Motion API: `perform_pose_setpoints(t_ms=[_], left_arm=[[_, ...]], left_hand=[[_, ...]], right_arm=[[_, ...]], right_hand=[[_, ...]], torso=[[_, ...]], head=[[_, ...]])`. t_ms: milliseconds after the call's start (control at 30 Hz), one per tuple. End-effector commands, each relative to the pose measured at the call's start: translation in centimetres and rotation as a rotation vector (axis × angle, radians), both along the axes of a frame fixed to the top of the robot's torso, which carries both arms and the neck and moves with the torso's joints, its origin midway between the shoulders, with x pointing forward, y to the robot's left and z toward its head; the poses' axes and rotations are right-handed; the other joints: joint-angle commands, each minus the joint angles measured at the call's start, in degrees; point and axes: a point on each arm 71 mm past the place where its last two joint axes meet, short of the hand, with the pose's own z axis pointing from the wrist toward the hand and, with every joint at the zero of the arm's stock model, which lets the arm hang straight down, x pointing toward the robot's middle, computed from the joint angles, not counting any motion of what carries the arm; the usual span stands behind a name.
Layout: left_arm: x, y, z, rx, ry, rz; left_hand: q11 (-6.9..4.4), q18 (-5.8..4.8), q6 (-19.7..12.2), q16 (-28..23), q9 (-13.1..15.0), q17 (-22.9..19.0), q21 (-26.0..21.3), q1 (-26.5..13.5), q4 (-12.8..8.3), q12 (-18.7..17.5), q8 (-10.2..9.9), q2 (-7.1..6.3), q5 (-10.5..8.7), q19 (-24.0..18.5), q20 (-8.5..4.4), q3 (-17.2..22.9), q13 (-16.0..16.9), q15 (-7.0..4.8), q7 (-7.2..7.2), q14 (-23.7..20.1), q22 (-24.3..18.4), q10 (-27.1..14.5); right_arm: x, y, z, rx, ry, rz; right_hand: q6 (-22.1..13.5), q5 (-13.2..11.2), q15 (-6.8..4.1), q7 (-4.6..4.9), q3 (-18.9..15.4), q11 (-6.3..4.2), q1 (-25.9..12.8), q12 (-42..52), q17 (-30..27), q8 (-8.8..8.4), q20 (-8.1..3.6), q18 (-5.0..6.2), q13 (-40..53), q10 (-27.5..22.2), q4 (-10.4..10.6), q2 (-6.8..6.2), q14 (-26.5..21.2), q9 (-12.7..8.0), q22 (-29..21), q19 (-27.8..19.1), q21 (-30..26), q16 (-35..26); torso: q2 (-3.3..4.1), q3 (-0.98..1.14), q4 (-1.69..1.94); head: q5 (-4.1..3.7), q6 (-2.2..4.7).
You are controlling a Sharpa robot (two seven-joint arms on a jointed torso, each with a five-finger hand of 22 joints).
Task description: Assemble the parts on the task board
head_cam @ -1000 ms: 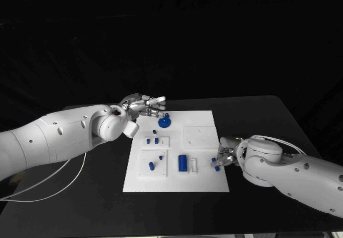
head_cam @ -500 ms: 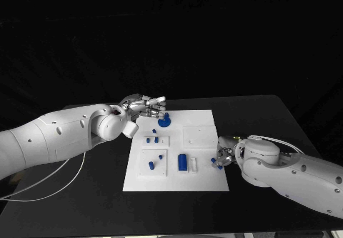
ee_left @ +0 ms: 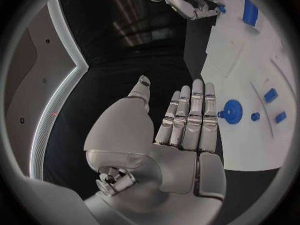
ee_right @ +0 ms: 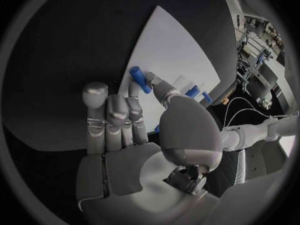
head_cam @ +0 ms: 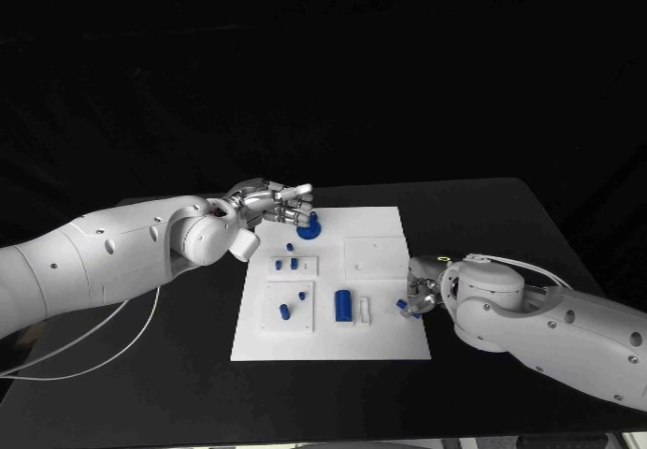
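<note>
While the white task board (head_cam: 378, 229) lies mid-table, studded with small blue parts, the right hand (head_cam: 421, 295) at its right edge pinches a short blue peg (ee_right: 140, 79) between thumb and finger. The left hand (head_cam: 270, 202) hovers flat and empty, fingers straight, beside the round blue disc (ee_left: 232, 109) near the board's far left corner. Bare black table (head_cam: 499, 210) surrounds the board; the peg's far end is hidden in the head view.

The white task board (head_cam: 381, 329) lies flat on the surface, with small blue parts (head_cam: 344, 304) scattered across it, some upright.
</note>
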Motion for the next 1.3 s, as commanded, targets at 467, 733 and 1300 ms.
perform_pose_setpoints(t_ms=[467, 733, 1300], left_arm=[[-0.1, -0.3, 0.0, 0.001, 0.004, -0.027], [-0.1, -0.3, 0.0, 0.006, 0.005, -0.028], [-0.1, -0.5, 0.0, 0.01, 0.008, -0.028]], left_hand=[[-0.05, -0.33, -0.3, -0.3, 0.0, -0.1, -0.5, 0.3, 0.4, -0.2, -0.3, -0.55, -0.13, -0.2, 0.25, 0.0, 0.0, 0.16, -0.05, -0.5, 0.0, -0.3], [-0.05, -0.33, -0.3, -0.3, 0.0, -0.1, -0.5, 0.3, 0.4, -0.2, -0.3, -0.55, -0.13, -0.2, 0.25, 0.0, 0.0, 0.16, -0.05, -0.5, 0.0, -0.3], [-0.06, -0.3, -0.3, -0.3, 0.0, 0.0, -0.5, 0.3, 0.1, -0.2, -0.3, -0.16, -0.13, -0.1, 0.24, -0.1, 0.0, 0.16, -0.04, -0.4, 0.0, -0.4]], right_arm=[[-1.1, -0.3, -3.0, -0.163, 0.066, 0.013], [-1.1, -0.3, -3.2, -0.152, 0.068, 0.006], [-1.1, -0.3, -1.4, 0.081, 0.089, -0.086]], right_hand=[[-3.0, 1.2, 0.36, 1.38, 0.2, 0.21, -0.1, -0.1, 0.0, -0.43, 0.62, 0.64, -0.3, -0.3, -0.5, 1.11, 0.0, -30.8, 0.5, 2.8, -0.5, -0.3], [-1.9, 3.4, 0.28, 1.1, 1.0, 0.07, -0.4, 0.1, 0.1, -0.44, 0.55, 0.54, -0.5, -0.1, -0.6, 1.94, 0.1, -30.8, 0.7, 2.9, -0.5, -0.1], [0.2, 17.0, -0.41, 0.23, 0.9, -0.76, -4.3, 0.1, 0.3, -0.43, -0.13, 0.27, -0.6, 0.6, 2.4, 2.12, 0.2, -30.8, 1.0, 3.1, 0.7, 0.1]], torso=[[0.03, 0.1, -0.01], [0.01, 0.07, -0.02], [0.03, -0.01, 0.06]], head=[[-0.28, 0.06], [-0.33, 0.13], [-0.17, 0.28]])
